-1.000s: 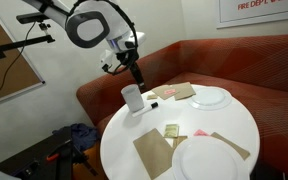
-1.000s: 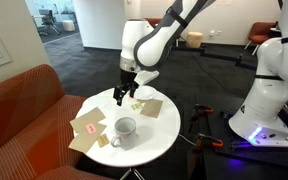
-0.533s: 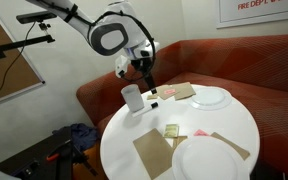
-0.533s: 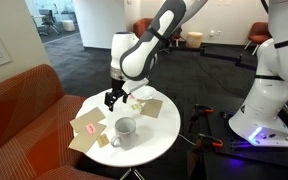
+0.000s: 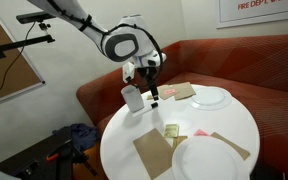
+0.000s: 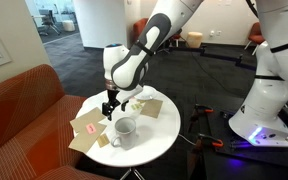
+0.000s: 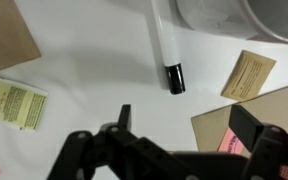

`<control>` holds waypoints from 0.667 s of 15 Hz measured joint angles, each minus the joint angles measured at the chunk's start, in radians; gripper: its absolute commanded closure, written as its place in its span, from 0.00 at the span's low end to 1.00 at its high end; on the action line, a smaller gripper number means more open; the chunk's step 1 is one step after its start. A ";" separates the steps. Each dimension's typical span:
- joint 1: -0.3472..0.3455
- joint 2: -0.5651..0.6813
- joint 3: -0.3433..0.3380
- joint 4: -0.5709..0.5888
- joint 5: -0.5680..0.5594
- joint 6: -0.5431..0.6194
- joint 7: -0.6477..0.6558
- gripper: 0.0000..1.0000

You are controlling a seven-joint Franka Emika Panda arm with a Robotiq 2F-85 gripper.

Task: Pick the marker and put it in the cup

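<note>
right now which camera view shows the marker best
The wrist view: the marker lies plainly on the white table, white barrel with a black cap, just ahead of the open claw. In both exterior views the claw hangs over that spot, and the marker is small in one and unclear in the other.

Both exterior views look down at the table [image 5: 234, 125] [image 6: 162, 135] from some distance, from different sides. The wrist view looks straight down, very near its top [image 7: 84, 50].
</note>
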 measured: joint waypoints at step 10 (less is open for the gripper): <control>0.020 0.118 -0.014 0.122 -0.004 -0.126 0.001 0.00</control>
